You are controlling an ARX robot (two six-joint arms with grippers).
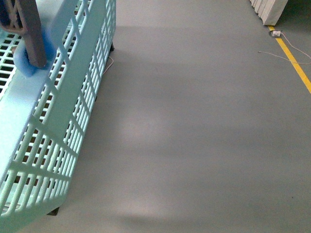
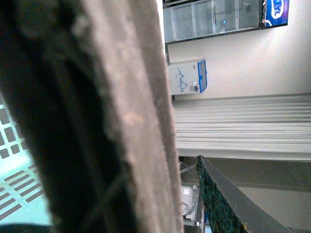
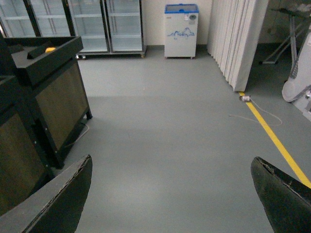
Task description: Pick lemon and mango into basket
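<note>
Basket (image 1: 63,136) in light teal plastic is seen at the left edge of the front view. Its slotted side wall is shown at a slant, and grey floor (image 1: 194,121) fills the rest of the picture. Its brown swing handle (image 1: 30,34) is raised at the upper left corner.

In the left wrist view the handle is seen very close and blurred, with the basket's slotted teal floor beside it. One dark finger (image 2: 233,204) of the left gripper (image 2: 160,194) is seen just beside the handle. The other finger is hidden, so it cannot be told whether the handle is gripped or how far the jaws are parted.

The right gripper (image 3: 171,160) is spread wide above the floor, its two dark fingers (image 3: 58,199) well apart with nothing between them. In that view a small yellow-orange item (image 3: 49,49) lies on top of a dark wooden stand (image 3: 58,97); it is too small to be told as lemon or mango. Glass-door fridges (image 3: 87,24), a white chest freezer (image 3: 181,29) with a blue lid and a white folding partition (image 3: 238,39) are seen along the far wall. A yellow line (image 3: 277,141) is marked on the floor, with a thin white cable (image 3: 257,114) near it.
</note>
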